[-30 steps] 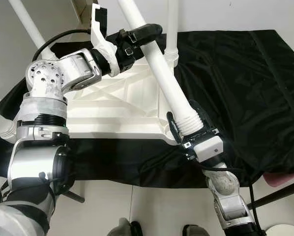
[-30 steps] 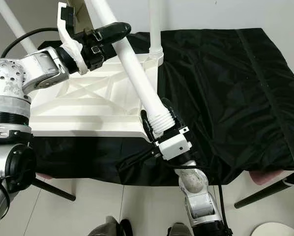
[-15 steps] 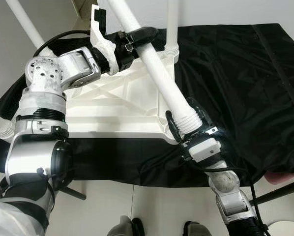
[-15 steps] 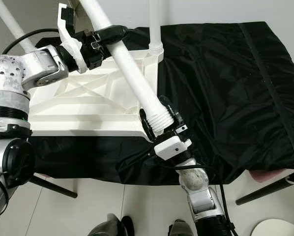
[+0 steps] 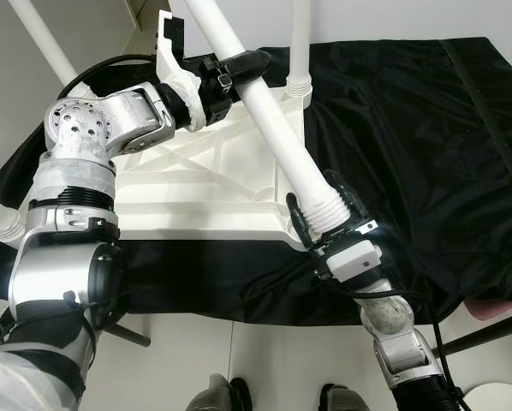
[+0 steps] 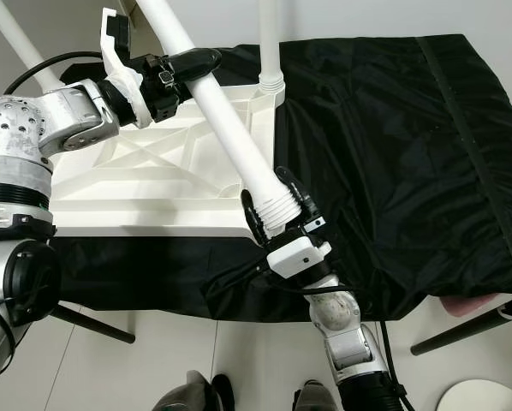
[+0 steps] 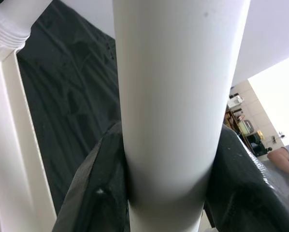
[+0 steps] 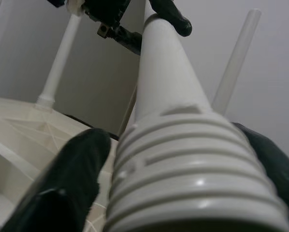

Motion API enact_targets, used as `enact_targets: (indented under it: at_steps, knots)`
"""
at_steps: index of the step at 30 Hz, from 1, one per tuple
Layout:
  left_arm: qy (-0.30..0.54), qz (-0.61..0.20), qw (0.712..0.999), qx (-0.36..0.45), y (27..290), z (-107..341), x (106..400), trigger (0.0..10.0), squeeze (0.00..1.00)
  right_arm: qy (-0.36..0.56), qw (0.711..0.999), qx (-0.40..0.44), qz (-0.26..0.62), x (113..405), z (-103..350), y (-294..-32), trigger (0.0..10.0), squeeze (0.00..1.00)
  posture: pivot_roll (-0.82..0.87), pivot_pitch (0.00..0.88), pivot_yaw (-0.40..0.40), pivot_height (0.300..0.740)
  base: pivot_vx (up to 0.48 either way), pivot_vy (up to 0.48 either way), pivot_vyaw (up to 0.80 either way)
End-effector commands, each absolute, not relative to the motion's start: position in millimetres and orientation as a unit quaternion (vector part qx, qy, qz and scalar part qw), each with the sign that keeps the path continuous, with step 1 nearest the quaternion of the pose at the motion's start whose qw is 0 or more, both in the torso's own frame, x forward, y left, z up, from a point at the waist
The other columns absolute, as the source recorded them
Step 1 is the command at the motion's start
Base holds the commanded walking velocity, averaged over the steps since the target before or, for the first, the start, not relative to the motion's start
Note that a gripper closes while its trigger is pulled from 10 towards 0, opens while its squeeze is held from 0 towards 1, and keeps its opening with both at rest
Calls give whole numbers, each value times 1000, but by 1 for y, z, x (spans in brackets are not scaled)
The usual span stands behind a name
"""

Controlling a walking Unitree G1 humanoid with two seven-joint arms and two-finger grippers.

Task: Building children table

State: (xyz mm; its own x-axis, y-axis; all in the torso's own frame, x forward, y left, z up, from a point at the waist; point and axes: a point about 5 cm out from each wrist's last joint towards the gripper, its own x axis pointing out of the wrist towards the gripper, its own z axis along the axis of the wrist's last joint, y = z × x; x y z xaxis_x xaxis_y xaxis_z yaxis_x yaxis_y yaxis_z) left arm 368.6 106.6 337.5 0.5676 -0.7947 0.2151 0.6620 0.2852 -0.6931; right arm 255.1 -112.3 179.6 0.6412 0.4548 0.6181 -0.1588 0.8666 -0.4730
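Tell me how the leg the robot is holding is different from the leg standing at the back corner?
The held leg leans at a slant; the back-corner leg stands straight up. The held leg has the left gripper and right gripper clamped on it; the back-corner leg stands alone, seated in the tabletop. Both are white tubes.

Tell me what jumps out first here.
A long white table leg slants across the upturned white tabletop, held at both ends. The left end effector clamps its upper shaft; the right end effector grips the threaded end at the tabletop's near corner. Everything lies on a black cloth.
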Motion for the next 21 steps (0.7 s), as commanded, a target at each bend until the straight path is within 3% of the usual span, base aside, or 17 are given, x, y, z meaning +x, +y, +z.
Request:
enact_targets:
  at_steps: [1,7,11,12,21]
  knots:
    - [34,-517,763,-387,113,353,363,10000,0,-372,896,-173,172,255,176,-113,10000,1000,-98,149,175,740,0,0,0]
    - [28,-511,770,-381,116,355,363,10000,0,-329,924,-116,160,263,174,-119,10000,1000,-102,145,166,740,0,0,0]
    - [-8,-486,794,-364,126,363,367,10000,0,-288,947,-66,126,269,173,-130,10000,1000,-106,142,147,740,0,0,0]
    - [-17,-480,801,-358,128,364,368,10000,0,-279,951,-54,120,271,174,-132,10000,0,-106,142,147,740,0,0,0]
    - [-82,-407,876,-244,137,374,374,10000,0,-190,968,-27,161,284,176,-130,10000,0,-121,139,132,740,0,0,0]
